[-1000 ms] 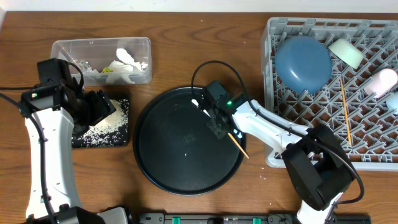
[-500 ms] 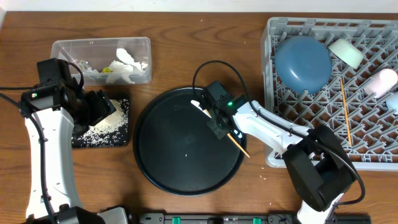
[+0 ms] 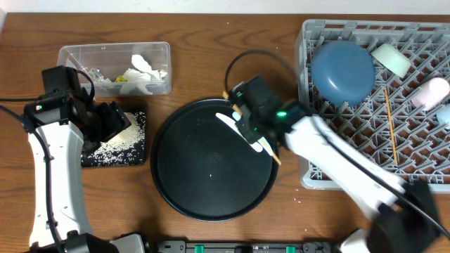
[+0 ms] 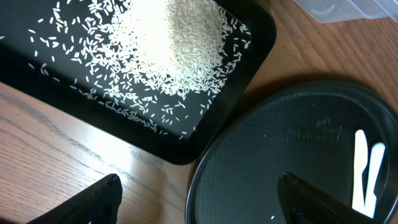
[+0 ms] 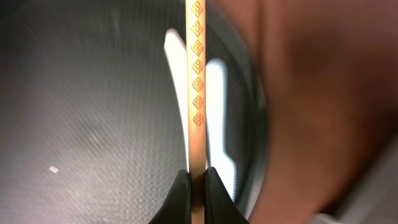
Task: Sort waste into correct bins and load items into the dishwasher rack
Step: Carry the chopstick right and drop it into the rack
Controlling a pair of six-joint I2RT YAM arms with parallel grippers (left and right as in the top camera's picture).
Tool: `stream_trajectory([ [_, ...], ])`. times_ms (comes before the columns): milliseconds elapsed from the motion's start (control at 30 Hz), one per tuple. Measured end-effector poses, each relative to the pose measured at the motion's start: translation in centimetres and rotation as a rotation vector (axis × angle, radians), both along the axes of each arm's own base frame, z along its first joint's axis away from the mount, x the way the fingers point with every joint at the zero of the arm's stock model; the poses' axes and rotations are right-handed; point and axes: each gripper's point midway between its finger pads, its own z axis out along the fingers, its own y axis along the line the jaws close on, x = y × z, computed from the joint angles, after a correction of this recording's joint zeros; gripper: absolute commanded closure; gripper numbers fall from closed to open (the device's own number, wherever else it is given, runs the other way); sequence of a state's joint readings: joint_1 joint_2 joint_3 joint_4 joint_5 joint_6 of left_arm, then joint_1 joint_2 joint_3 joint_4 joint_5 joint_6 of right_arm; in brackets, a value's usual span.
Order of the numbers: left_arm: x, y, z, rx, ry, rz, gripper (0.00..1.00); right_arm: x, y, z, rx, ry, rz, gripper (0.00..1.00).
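Note:
My right gripper (image 5: 198,177) is shut on a wooden chopstick (image 5: 196,93) with a carved pattern, held above the right rim of the round black tray (image 3: 204,190). In the overhead view the right gripper (image 3: 259,140) shows the chopstick's end (image 3: 274,156) sticking out below it. A white spoon (image 3: 233,124) lies on the round tray beside it. My left gripper (image 4: 199,208) hangs open and empty over the shallow black tray (image 4: 180,146), which holds rice (image 4: 186,43). The grey dishwasher rack (image 3: 351,147) holds a blue bowl (image 3: 342,70), a second chopstick (image 3: 389,126) and white cups (image 3: 391,59).
The clear tub (image 3: 77,53) at the back left contains crumpled tissues (image 3: 144,70) and wrappers. The left arm (image 3: 49,161) stands along the table's left side. The right arm (image 3: 337,169) stretches across the rack's front left corner.
My right gripper has shut on the chopstick and risen from the tray rim, shifting slightly right; its arm looks blurred. The left arm has not moved.

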State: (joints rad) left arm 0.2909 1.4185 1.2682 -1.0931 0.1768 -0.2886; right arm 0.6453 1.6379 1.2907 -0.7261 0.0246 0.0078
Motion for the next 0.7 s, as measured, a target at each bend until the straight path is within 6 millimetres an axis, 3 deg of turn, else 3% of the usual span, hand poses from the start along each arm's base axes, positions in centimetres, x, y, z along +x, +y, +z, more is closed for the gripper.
stream_trajectory([
  [67, 0.0, 0.0, 0.0, 0.000, 0.000, 0.000, 0.19, 0.7, -1.6, 3.3, 0.034, -0.064, -0.043, 0.99],
  [167, 0.0, 0.0, 0.0, 0.000, 0.000, 0.000, 0.19, 1.5, -5.1, 5.5, 0.028, -0.105, -0.131, 0.99],
  [500, 0.0, 0.0, 0.0, 0.000, 0.000, 0.000, 0.18, 4.7, -20.6, 5.5, -0.099, -0.106, -0.490, 0.99],
  [700, 0.0, 0.0, 0.0, 0.000, 0.000, 0.000, 0.19, 5.0, -28.7, 5.8, -0.169, -0.125, -0.618, 0.99],
])
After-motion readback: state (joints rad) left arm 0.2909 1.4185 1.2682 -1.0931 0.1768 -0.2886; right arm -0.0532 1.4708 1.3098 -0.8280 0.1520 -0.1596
